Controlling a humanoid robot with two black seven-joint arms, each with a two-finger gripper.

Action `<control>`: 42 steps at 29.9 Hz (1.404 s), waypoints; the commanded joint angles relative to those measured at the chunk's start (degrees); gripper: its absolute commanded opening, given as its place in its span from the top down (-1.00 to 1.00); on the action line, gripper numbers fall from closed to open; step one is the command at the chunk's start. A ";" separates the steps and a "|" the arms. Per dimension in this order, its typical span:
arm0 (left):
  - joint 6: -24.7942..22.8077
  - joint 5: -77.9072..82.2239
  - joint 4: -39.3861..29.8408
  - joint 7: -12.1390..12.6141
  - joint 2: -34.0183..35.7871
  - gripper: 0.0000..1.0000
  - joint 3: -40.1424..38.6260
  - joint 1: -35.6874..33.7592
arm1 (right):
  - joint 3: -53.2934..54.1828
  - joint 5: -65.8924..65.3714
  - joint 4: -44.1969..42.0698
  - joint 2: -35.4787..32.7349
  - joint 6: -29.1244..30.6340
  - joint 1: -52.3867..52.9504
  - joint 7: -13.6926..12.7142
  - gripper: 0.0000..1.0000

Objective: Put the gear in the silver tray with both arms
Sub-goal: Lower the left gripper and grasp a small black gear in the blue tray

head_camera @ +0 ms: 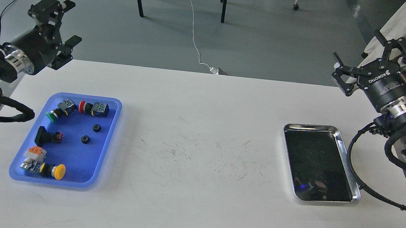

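The silver tray point(347, 157) sits near the table's right edge, its dark floor bare. The gears look to be the two small black toothed rings, one point(96, 128) just above the other point(85, 139), lying loose in the middle of the blue tray point(105, 164) by the table's left edge, among push-button switches.

Both arms hang high and well off the work: the left gripper point(58, 22) beyond the table's far-left corner, fingers spread and empty; the right gripper point(374, 58) past the far-right corner, fingers also apart, holding nothing.

I'd judge those gears light, rigid and hard to damage, but small and low. Pinching across the outer rim from straight above seems safest; they could skid on the smooth plastic.
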 commanded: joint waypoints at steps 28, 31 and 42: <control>4.76 79.87 -3.05 -1.77 2.45 -0.90 23.74 0.95 | -0.74 -0.09 -0.60 0.09 0.00 -0.17 -0.02 -0.98; 5.81 81.71 -0.41 -3.17 1.31 -0.87 25.76 0.78 | -0.82 -0.09 -0.60 0.09 0.00 -0.17 -0.02 -0.98; 8.09 82.16 4.43 -6.08 -1.16 -0.73 26.12 0.69 | -0.82 -0.09 -0.60 0.09 0.00 -0.17 -0.02 -0.98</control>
